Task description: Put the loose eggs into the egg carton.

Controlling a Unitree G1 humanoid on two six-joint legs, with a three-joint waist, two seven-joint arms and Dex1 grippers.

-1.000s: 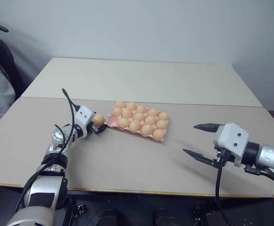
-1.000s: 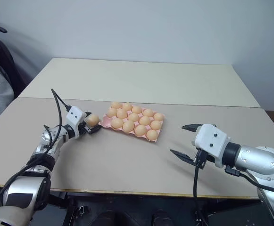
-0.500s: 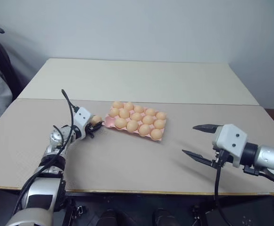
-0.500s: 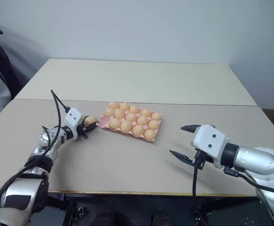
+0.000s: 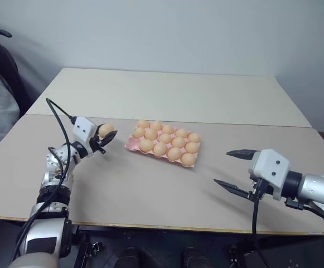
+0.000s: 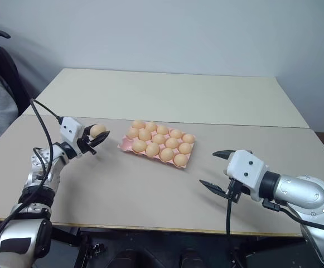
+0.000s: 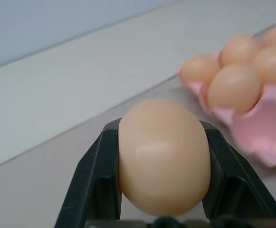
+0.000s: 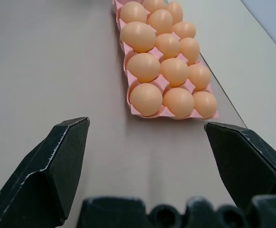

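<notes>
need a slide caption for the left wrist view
Left gripper shut on a loose egg, with the pink egg carton just beyond.

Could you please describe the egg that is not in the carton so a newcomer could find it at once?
Start at the pink egg carton on the table. Just off its end hangs the left gripper, shut on one loose egg, the only egg held above the table.

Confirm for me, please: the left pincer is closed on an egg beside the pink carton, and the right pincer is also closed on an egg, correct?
Not quite. The right pincer is open and holds nothing, as the right wrist view shows. The rest stands: the left pincer is closed on an egg beside the pink carton.
</notes>
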